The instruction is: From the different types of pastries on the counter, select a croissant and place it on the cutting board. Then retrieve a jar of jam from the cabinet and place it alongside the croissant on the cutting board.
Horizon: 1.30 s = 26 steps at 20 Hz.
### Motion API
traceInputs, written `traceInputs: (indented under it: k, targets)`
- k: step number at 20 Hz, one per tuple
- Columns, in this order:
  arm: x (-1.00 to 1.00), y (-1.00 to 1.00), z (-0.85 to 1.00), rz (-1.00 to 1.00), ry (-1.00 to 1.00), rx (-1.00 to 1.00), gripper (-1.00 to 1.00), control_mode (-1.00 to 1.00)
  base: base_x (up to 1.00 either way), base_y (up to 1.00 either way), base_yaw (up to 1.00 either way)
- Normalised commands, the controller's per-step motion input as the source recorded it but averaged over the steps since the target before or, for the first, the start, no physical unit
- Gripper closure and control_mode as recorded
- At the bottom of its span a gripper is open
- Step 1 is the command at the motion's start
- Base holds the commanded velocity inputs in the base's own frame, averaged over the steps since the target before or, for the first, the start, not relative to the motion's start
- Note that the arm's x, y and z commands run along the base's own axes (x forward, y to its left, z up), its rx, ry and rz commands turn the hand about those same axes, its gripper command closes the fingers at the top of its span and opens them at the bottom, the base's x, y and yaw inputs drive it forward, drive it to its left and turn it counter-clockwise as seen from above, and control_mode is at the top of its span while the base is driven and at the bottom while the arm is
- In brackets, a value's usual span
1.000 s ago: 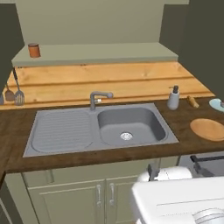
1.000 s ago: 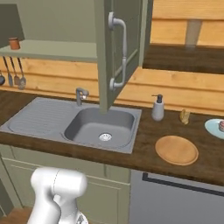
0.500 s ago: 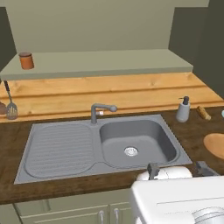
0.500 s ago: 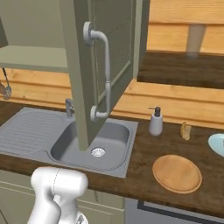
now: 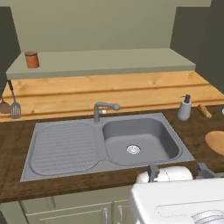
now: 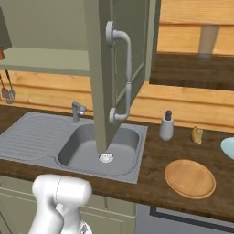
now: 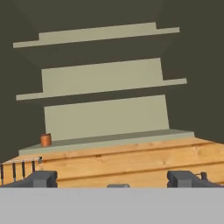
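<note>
The jar of jam [image 7: 46,140] is small and reddish-brown and stands at the left end of the lowest cabinet shelf [image 7: 109,138]; it is also seen as the jar [image 5: 31,59]. My gripper [image 7: 114,179] is open, its fingertips [image 7: 41,178] wide apart with nothing between them, facing the cabinet from well short of the jar. A small tan pastry, seemingly the croissant [image 6: 197,135], lies on the counter by the wall. The round wooden cutting board [image 6: 190,178] sits bare in front of it, and its edge is also seen as the cutting board [image 5: 216,142].
The open cabinet door [image 6: 114,68] with its handle hangs over the sink [image 5: 140,142]. A faucet [image 5: 103,109], a soap dispenser [image 6: 166,126] and hanging utensils [image 5: 13,103] line the wall. A pale blue plate [image 6: 228,148] sits at the far right.
The base has driven closer to the counter, so the whole scene looms larger and has shifted. The cabinet door sits nearer in the right base view. The gripper stays open.
</note>
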Motion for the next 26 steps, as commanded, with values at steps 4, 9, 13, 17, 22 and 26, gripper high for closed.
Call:
traceInputs:
  k: [4,9,13,17,22,26]
  targets:
    - [0.0,0.0,0.0,0.0,0.0,0.0,-1.0,1.0,0.05,0.47,-0.02]
    - [0.0,0.0,0.0,0.0,0.0,0.0,-1.0,1.0,0.07,0.58,-0.01]
    - [0.0,0.0,0.0,0.0,0.0,0.0,-1.0,1.0,0.48,0.0,0.0]
    - [0.0,0.0,0.0,0.0,0.0,0.0,-1.0,1.0,0.42,0.0,0.0]
    - [0.0,0.0,0.0,0.0,0.0,0.0,-1.0,1.0,0.0,0.0,0.0]
    - [0.0,0.0,0.0,0.0,0.0,0.0,-1.0,1.0,0.0,0.0,0.0]
